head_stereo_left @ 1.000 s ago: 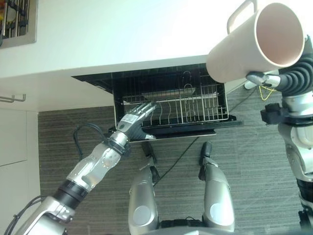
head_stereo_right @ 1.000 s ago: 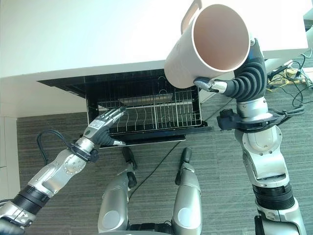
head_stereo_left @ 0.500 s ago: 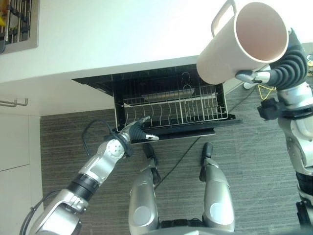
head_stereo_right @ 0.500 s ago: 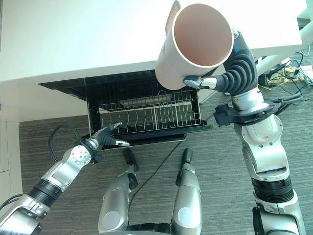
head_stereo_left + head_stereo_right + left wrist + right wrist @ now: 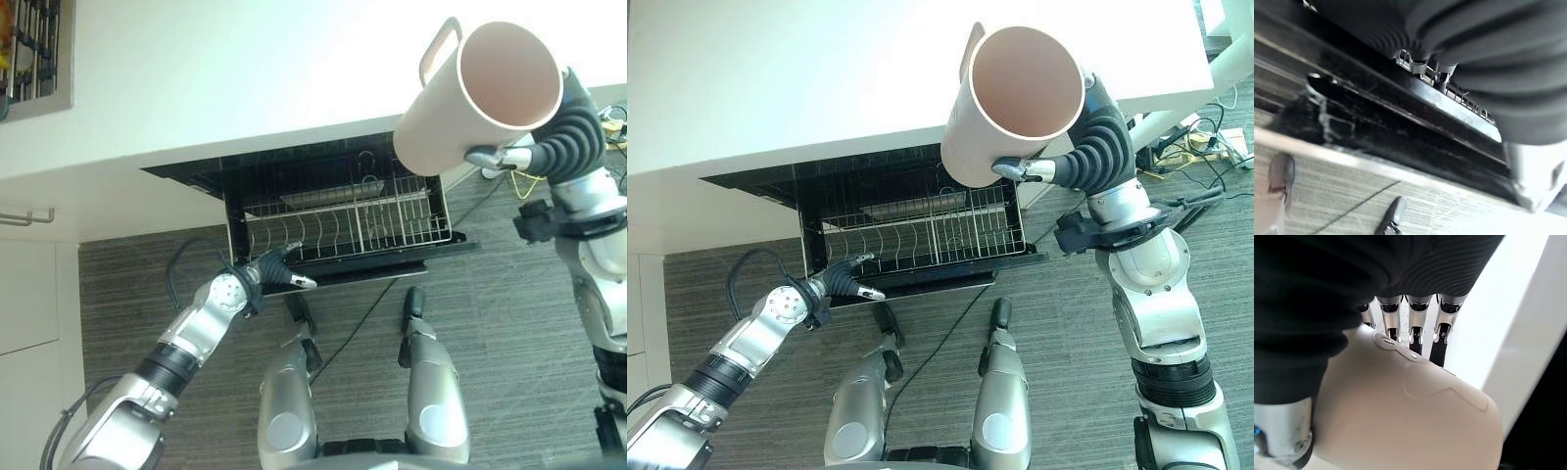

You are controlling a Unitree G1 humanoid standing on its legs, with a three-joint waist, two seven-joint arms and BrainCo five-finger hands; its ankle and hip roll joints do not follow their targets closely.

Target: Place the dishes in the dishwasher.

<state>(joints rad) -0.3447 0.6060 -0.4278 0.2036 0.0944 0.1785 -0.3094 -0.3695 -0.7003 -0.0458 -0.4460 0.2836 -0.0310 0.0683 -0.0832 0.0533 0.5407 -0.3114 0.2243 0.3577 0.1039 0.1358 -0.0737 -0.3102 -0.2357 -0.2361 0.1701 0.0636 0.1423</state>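
Cup [image 5: 1014,103], beige and handled, sits high above the table [image 5: 774,88] edge, gripped in the right robot hand [image 5: 1024,168] with fingers curled round it. Left robot hand [image 5: 847,279] rests at the open dishwasher [image 5: 911,211] rack's front; its fingers are open.

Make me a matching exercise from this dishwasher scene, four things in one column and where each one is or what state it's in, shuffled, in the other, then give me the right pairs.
Things:
1. Pitcher
2. Left hand
3. Rack
4. Counter

Places or states:
A. Wire, holding no dishes, pulled out of the dishwasher
B. White, above the dishwasher opening
C. Held up in the right hand, its mouth toward the camera
D. Down at the rack's front left corner

Pairs: 1-C, 2-D, 3-A, 4-B
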